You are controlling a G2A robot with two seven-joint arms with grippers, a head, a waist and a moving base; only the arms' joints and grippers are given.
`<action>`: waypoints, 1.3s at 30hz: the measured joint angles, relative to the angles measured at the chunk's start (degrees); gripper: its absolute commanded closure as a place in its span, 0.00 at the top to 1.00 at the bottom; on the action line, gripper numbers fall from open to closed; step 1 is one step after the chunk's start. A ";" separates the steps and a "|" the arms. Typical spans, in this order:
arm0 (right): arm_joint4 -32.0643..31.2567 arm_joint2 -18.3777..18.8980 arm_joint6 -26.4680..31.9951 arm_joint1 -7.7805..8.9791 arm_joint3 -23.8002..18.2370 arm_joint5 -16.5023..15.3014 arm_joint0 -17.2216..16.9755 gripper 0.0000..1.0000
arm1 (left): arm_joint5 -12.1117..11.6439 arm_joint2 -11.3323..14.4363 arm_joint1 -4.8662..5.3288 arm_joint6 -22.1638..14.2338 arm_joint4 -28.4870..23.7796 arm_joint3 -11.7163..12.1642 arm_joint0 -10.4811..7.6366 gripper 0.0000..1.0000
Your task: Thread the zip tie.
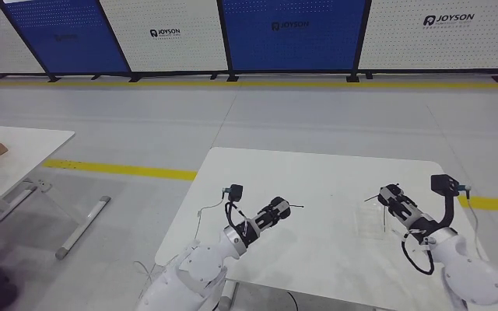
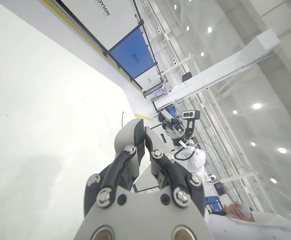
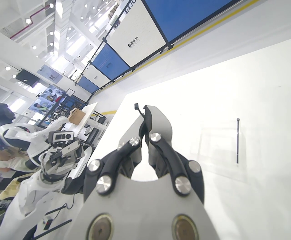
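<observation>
Beyond the right gripper (image 3: 143,114), the white table (image 3: 227,79) meets grey floor (image 3: 205,37) with a yellow line (image 3: 204,29); blue panels (image 3: 193,13) and white panels (image 3: 136,36) stand farther off under ceiling lights (image 3: 28,21).

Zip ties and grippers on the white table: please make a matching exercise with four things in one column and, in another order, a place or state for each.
Things
1. left gripper
2. right gripper
3. loose zip tie
4. clear plastic sheet

Places or states
A. lies flat on the white table
B. shut on the headed zip tie, its square head sticking out
C. lies straight on the sheet, untouched
D. shut on the straight-ended zip tie, a thin length sticking out

Pairs: 1-D, 2-B, 3-C, 4-A
</observation>
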 measured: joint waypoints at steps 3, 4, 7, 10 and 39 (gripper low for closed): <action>0.00 0.00 0.00 0.00 0.00 0.00 0.00 0.00 | 1.75 3.62 -0.80 1.50 1.14 1.70 -3.20 0.00; 0.00 0.00 0.00 0.00 0.00 0.00 0.00 0.00 | 2.20 4.53 -1.02 1.94 1.38 2.43 -4.11 0.00; 0.00 0.00 0.00 0.00 0.00 0.00 0.00 0.00 | 2.61 5.35 -1.21 2.37 1.53 3.18 -4.90 0.00; 0.00 0.00 0.00 0.00 0.00 0.00 0.00 0.00 | 2.56 5.25 -1.18 2.33 1.51 3.11 -4.81 0.00; -2.04 -7.25 -6.47 -1.05 -1.36 -0.20 0.08 0.00 | 5.47 8.62 -2.69 14.19 6.14 5.52 -7.68 0.00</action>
